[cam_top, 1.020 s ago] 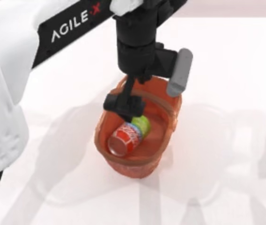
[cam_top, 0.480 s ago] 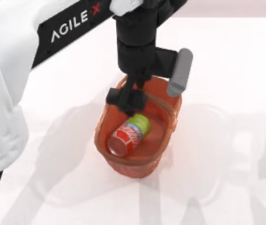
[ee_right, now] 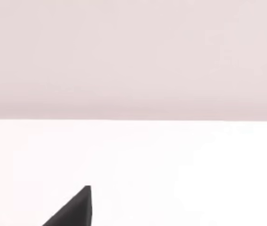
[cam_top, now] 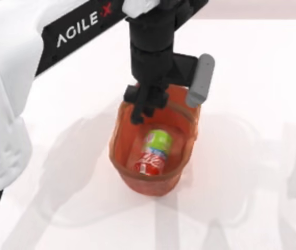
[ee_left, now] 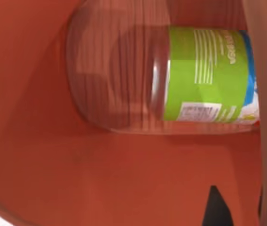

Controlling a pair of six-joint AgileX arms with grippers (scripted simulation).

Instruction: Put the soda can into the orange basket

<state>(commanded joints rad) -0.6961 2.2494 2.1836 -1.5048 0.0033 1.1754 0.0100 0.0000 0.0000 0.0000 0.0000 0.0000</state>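
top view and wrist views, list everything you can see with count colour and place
soda can: one, red and lime-green, lying on its side inside the basket
orange basket: one, orange-red with brown rim, middle of the table
table: one, white, under everything
left gripper: one, black, above the basket's far end, clear of the can
right gripper: one, only a dark fingertip shows in its own wrist view, over bare table

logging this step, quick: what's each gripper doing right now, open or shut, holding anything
Left gripper: empty, above the orange basket; the soda can lies loose inside; open or shut cannot be told.
Right gripper: only a dark tip shows in its wrist view; cannot be told.
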